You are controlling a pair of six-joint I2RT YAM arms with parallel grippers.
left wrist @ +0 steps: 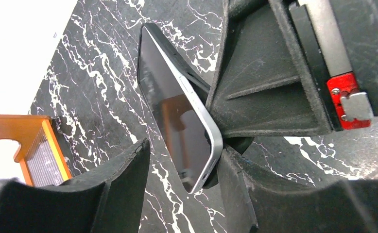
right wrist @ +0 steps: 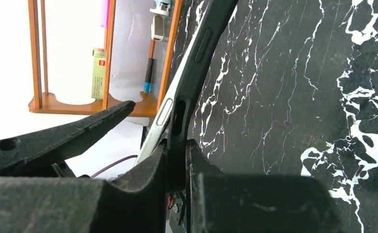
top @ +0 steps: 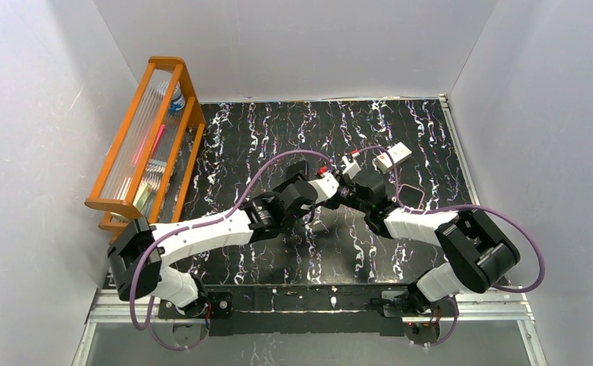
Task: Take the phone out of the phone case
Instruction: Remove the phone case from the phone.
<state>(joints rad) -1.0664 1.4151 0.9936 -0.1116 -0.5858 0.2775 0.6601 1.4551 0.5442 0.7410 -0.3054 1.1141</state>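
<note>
A black, white-veined worktop (top: 278,130) lies between white walls. Near its middle the right hand (right wrist: 177,162) is clamped on the phone case (right wrist: 197,63) edge. The phone (left wrist: 177,121), its silver rim partly out of the case, stands between the spread fingers of the left hand (left wrist: 184,150), touching one. Bare worktop surrounds both hands; an orange rack (top: 152,130) lines the left edge.

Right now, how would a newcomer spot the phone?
On the black marbled table, look where both arms meet. The phone is the slim slab held there. Dark glass and a silver rim set it apart from the black phone case behind it.
</note>
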